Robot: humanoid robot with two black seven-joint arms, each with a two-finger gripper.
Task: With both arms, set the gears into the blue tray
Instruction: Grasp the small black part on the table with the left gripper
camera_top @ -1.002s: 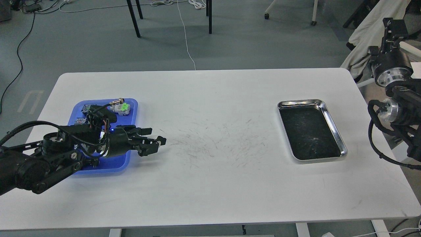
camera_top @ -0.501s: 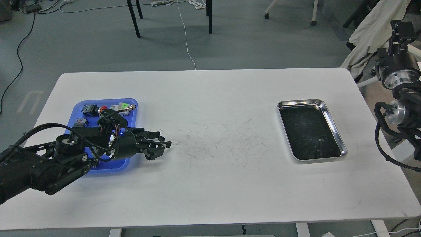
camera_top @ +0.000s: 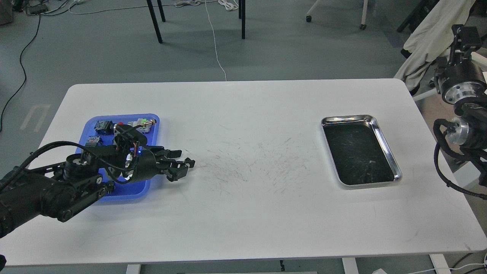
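Note:
The blue tray (camera_top: 86, 131) lies at the table's left, with several small parts along its back edge. My left arm lies across the tray from the left. Its gripper (camera_top: 183, 166) juts past the tray's right edge, low over the white table, fingers spread and nothing between them. No gears show in this view; they are hidden or too small to make out. My right arm stands off the table's right edge, and its far end (camera_top: 463, 35) is a dark block whose fingers I cannot tell apart.
A shiny steel tray (camera_top: 385, 142) with a dark inside sits on the table's right part. The white table (camera_top: 251, 114) has scuff marks in the middle. Chair legs and cables are on the floor beyond the far edge.
My left arm has shifted a little toward me and right, uncovering the parts at the tray's back. My right arm has drawn slightly right, away from the table.

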